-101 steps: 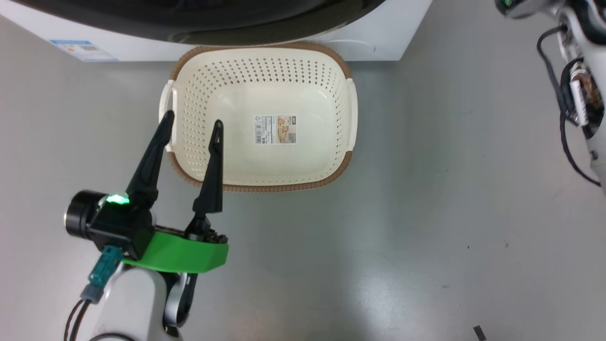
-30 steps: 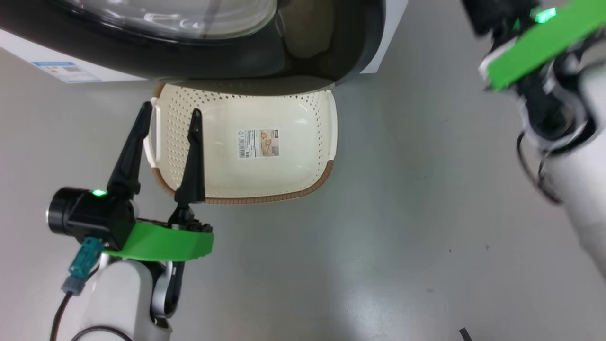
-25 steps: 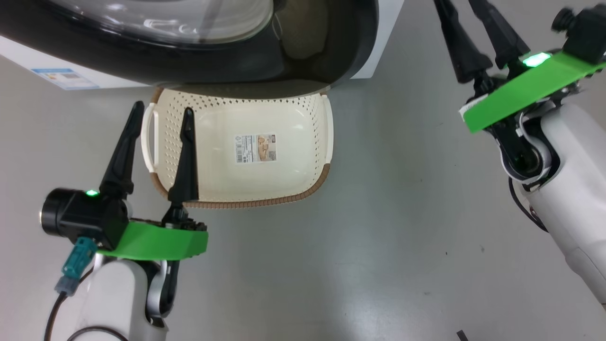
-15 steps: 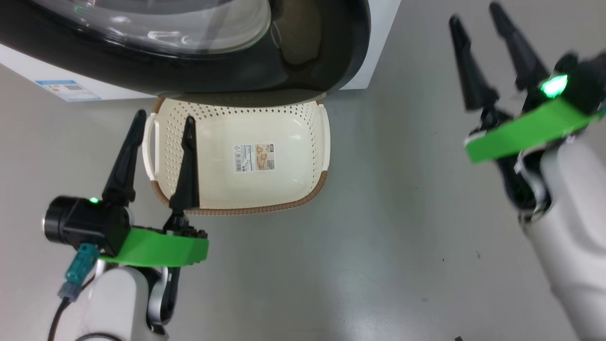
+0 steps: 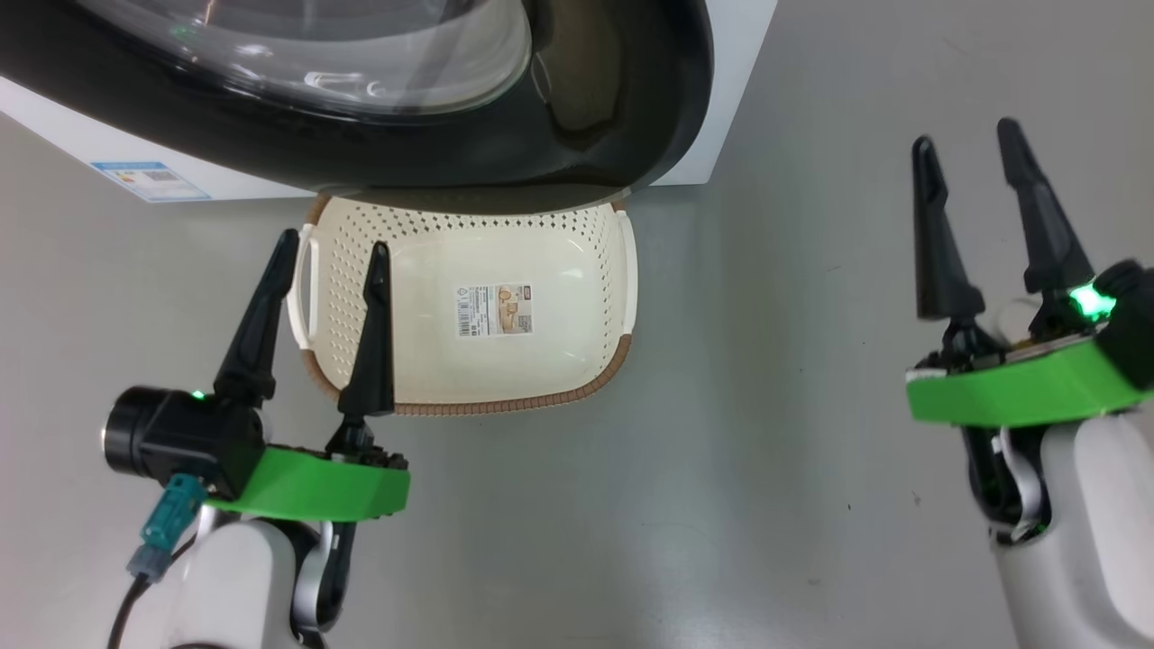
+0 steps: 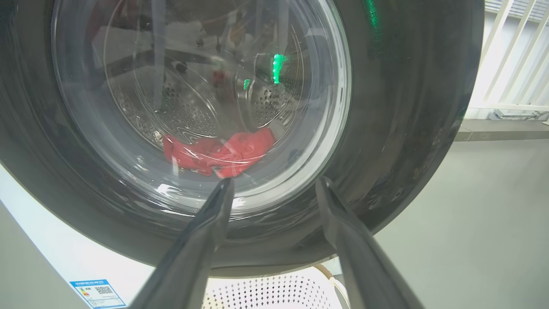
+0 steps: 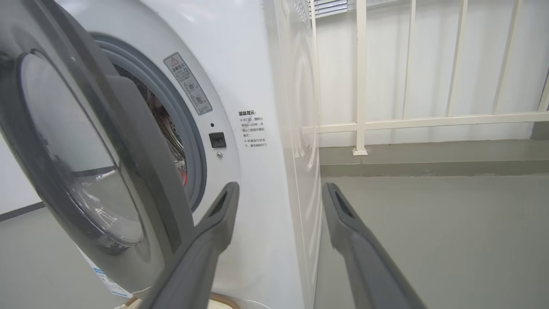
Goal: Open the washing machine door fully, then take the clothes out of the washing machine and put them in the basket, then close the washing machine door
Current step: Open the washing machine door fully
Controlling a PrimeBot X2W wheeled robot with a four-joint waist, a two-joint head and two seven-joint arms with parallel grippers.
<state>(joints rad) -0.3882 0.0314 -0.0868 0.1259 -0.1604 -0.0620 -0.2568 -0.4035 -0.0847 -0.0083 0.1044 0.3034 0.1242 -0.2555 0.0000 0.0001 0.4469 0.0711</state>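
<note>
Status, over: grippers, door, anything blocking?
Both open, empty: left gripper, right gripper. The washing machine door ajar, not fully open; clothes inside drum. Door overhangs empty basket.

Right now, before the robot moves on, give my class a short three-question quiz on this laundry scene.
1. Fill in: the crumpled fabric clothes in the left wrist view are coloured ___.
2. The round, black-rimmed glass door of the big white washing machine is: A) shut tight, B) partly open, C) taken off.
3. True or false: the cream perforated plastic basket already holds those clothes.
Key: 1 red; 2 B; 3 false.
</note>
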